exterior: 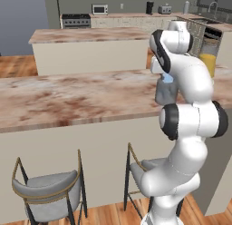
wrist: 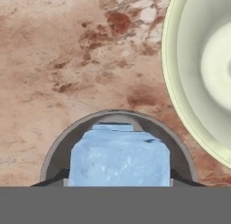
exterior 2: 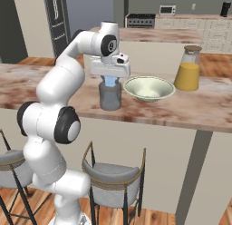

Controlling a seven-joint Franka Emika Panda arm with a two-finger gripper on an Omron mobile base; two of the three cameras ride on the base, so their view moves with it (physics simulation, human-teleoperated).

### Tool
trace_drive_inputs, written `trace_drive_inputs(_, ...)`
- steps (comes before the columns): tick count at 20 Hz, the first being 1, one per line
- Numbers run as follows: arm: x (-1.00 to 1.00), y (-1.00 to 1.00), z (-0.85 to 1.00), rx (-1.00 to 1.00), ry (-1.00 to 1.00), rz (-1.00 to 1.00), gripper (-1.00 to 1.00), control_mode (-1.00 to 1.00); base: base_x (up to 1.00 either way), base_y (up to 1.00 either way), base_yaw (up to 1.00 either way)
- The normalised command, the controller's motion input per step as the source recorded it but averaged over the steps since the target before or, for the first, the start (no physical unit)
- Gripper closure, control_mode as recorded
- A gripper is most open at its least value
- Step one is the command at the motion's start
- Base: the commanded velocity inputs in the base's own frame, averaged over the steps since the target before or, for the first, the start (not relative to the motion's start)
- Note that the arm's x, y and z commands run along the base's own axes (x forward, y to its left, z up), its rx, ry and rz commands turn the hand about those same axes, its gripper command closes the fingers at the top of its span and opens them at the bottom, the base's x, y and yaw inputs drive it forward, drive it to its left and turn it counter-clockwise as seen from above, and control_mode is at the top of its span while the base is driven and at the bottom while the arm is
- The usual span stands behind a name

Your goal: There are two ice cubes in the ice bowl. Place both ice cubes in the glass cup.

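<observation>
Showing the marbled desk [exterior 2: 190,106] from the right base view, left to right: the white arm, its claw [exterior 2: 110,81] pointing straight down over the glass cup [exterior 2: 110,97], then the ice bowl [exterior 2: 149,88] just beside the cup, then a jug of orange liquid [exterior 2: 187,69] near the bowl's far side. One pale blue ice cube [exterior 2: 110,81] sits between the claw's fingertips, directly above the cup's mouth; the claw is clamped on this cube, its fingers pressed to the cube's two sides. In the hand view the ice cube [wrist: 119,158] lies over the round rim of the glass cup [wrist: 67,135], a second pale blue face showing just behind it, whether inside the cup cannot be told; the ice bowl [wrist: 180,105] curves along the right edge, its visible part holding nothing, apart from the cup by a narrow strip of desk [wrist: 67,60]. In the left base view most of the glass cup [exterior: 165,93] shows beside the arm, with the ice cube [exterior: 168,78] at its top and the jug [exterior: 209,56] behind. Two grey stools [exterior 2: 113,178] stand below the desk's near edge
</observation>
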Motion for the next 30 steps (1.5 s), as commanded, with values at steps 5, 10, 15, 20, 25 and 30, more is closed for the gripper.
trace_drive_inputs(5, -0.17, 0.0, 0.0, 0.0, 0.0, 0.0, 1.0, -1.0, 0.0, 0.0, 0.0)
trace_drive_inputs(10, -0.31, 0.0, 0.0, 0.0, -0.02, 0.02, 1.0, -1.0, 0.0, 0.0, 0.0)
trace_drive_inputs(15, -0.03, 0.0, 0.1, 0.0, -0.06, 0.0, 1.0, -1.0, 0.0, 0.0, 0.0)
trace_drive_inputs(20, 0.27, 0.02, 0.15, 0.0, -0.01, 0.0, -1.0, -1.0, 0.0, 0.0, 0.0)
trace_drive_inputs(25, 0.0, 0.0, 0.27, 0.0, -0.01, 0.0, -1.0, -1.0, 0.0, 0.0, 0.0)
trace_drive_inputs(30, -0.01, 0.0, 0.4, 0.0, -0.03, 0.0, -1.0, -1.0, 0.0, 0.0, 0.0)
